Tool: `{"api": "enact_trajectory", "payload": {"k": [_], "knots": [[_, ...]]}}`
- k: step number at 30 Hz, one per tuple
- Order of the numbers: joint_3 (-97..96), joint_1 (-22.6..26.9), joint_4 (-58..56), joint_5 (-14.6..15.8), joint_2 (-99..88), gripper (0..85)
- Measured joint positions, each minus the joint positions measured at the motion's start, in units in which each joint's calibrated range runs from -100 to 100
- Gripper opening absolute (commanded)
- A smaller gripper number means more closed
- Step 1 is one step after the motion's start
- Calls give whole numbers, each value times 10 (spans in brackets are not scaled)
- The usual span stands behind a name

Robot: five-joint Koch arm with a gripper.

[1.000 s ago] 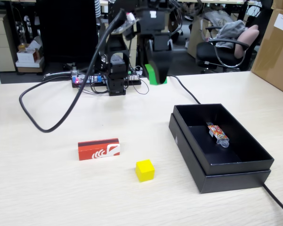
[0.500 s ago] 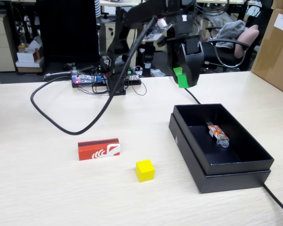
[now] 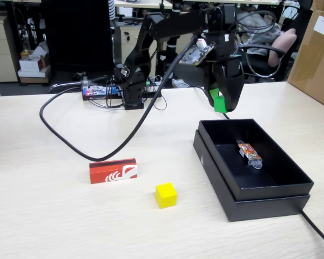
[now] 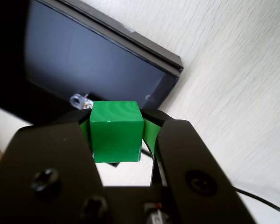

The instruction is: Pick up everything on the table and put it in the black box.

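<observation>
My gripper [image 3: 221, 103] is shut on the small green cube [image 4: 116, 130], held in the air just beyond the far edge of the black box [image 3: 270, 186]. The green cube [image 3: 218, 100] shows between the black jaws in the fixed view. The wrist view looks down past the cube at the black box [image 4: 107, 60], whose corner lies below. On the table [image 3: 54, 216] the yellow cube [image 3: 166, 195] and the red packet [image 3: 113, 170] with a white swirl lie left of the box.
A small colourful wrapped item [image 3: 249, 153] lies inside the box. A thick black cable [image 3: 70, 141] loops over the table's left half, with a circuit board [image 3: 100, 90] at the arm's base. A brown carton [image 3: 316, 48] stands at the far right. A thin cable [image 3: 318, 229] runs off the box's near corner.
The arm has swung right and lower with the green cube, from behind the table's middle to the far edge of the black box. The yellow cube and red packet have not moved.
</observation>
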Motion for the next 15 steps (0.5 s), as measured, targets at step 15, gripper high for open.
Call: {"api": "enact_trajectory", "payload": {"k": [15], "knots": [[-1, 0, 7, 2, 75, 219]]}}
